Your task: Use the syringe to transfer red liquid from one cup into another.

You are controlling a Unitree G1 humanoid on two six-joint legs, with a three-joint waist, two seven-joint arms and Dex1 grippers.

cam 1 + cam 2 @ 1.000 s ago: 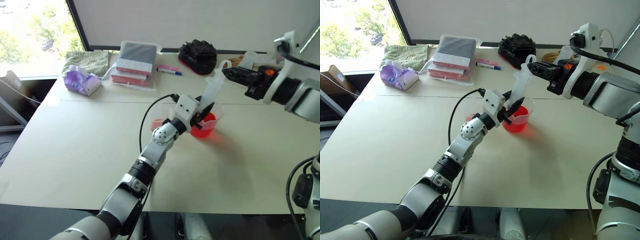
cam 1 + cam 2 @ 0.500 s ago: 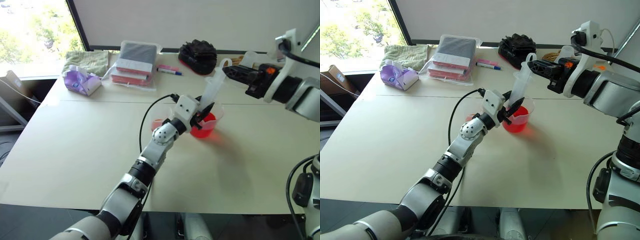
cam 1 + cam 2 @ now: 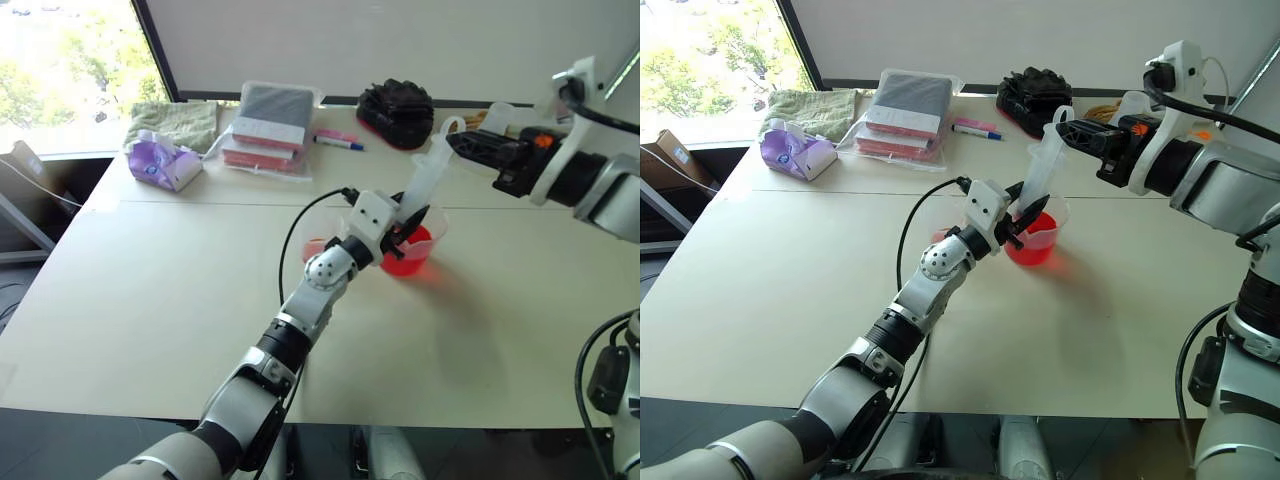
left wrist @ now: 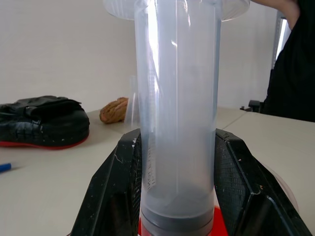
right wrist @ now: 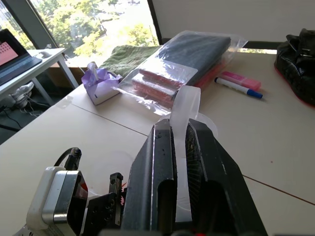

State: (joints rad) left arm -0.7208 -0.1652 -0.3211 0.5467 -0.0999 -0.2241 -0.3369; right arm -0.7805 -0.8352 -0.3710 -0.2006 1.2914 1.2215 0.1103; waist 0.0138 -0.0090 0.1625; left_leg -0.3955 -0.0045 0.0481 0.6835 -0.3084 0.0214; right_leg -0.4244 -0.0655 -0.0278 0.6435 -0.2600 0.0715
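Far table edge, 10 to 1 o'clock: purple tissue pack (image 3: pixel 163 162), folded green cloth (image 3: pixel 180 123), clear bagged books (image 3: pixel 270 125), pink marker, blue-capped white pen, black bag (image 3: pixel 396 112).

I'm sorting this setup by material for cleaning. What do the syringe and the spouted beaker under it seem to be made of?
The syringe looks like clear, slightly frosted plastic: the wall behind shows through its barrel, with soft glossy streaks. Its plunger looks like white plastic. The spouted beaker seems to be thin clear plastic too, since the red liquid shows through its wall, though glass cannot be ruled out.
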